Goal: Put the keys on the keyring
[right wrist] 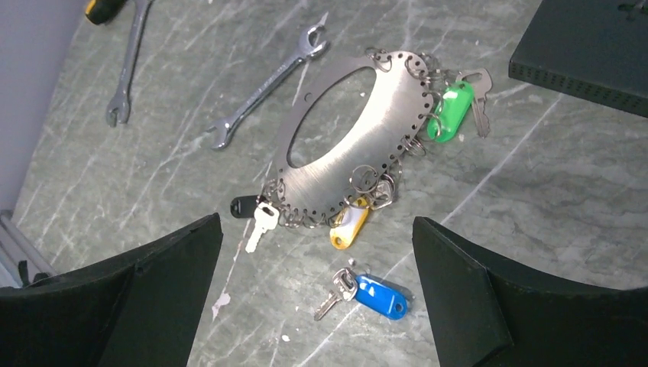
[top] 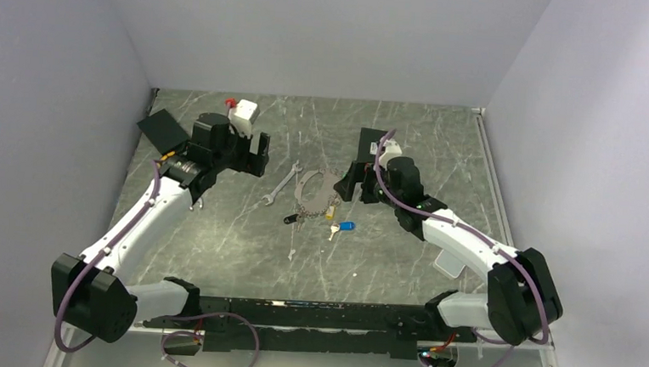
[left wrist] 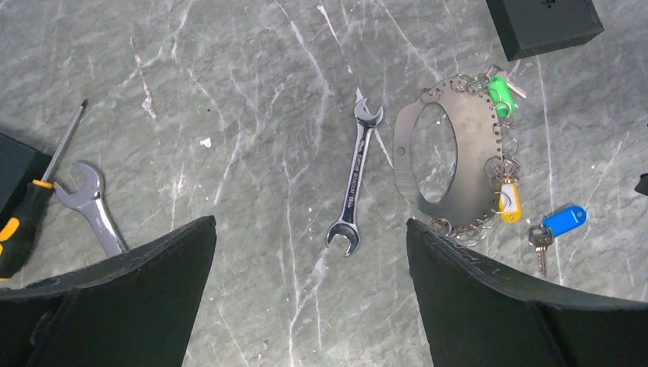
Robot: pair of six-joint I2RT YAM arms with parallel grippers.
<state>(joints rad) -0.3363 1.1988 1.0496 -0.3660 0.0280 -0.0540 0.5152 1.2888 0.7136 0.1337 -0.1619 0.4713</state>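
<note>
The keyring [right wrist: 382, 130] is a flat silver crescent plate with small rings along its edge, lying mid-table [top: 316, 190]. Green [right wrist: 449, 111], yellow [right wrist: 348, 225] and black [right wrist: 244, 205] tagged keys and a silver key [right wrist: 260, 225] lie at its edge. A key with a blue tag [right wrist: 380, 294] lies loose just below the plate [left wrist: 564, 220]. My right gripper [right wrist: 317, 222] is open and empty, hovering over the blue key and the plate's lower edge. My left gripper [left wrist: 309, 229] is open and empty, above the table left of the keyring [left wrist: 474, 153], over a wrench.
A silver wrench [left wrist: 355, 183] lies left of the keyring. A second wrench [left wrist: 95, 206] and a screwdriver [left wrist: 30, 206] lie further left. Black boxes sit at the back [right wrist: 588, 46] and far left [top: 163, 127]. A white device with a red knob [top: 242, 110] is mounted on the left arm.
</note>
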